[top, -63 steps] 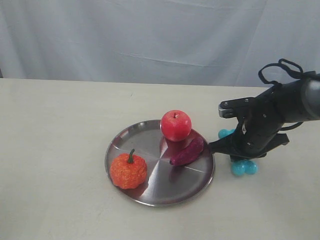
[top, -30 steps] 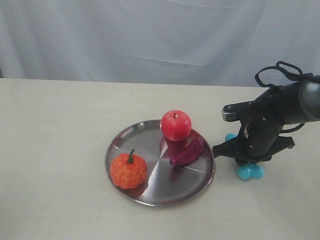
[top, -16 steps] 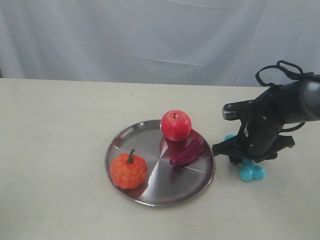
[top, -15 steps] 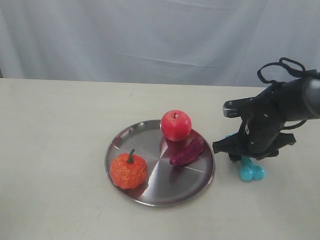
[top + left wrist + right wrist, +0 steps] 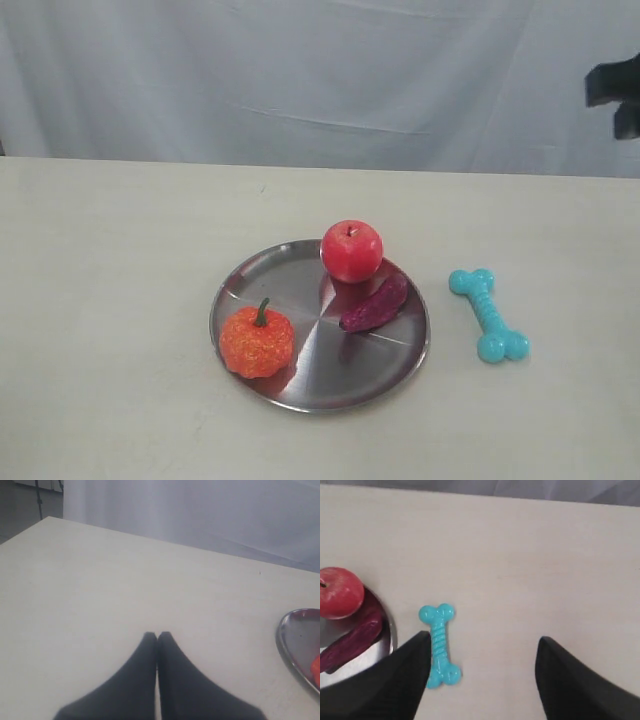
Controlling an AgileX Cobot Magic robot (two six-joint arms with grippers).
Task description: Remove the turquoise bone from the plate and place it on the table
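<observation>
The turquoise bone (image 5: 489, 314) lies flat on the beige table (image 5: 120, 260), a short way right of the silver plate (image 5: 312, 385), touching nothing. In the right wrist view the bone (image 5: 439, 644) rests far below my right gripper (image 5: 482, 641), which is open and empty, high above the table. Only a dark bit of the right arm (image 5: 615, 92) shows at the exterior view's upper right edge. My left gripper (image 5: 157, 636) is shut with nothing in it, over bare table left of the plate (image 5: 295, 645).
On the plate sit a red apple (image 5: 351, 250), a purple sweet potato (image 5: 375, 302) and an orange pumpkin (image 5: 257, 340). A white curtain (image 5: 300, 70) hangs behind the table's far edge.
The right gripper has let go of the bone, opened, and risen up and away to the upper right. The bone stays lying on the table beside the plate.
</observation>
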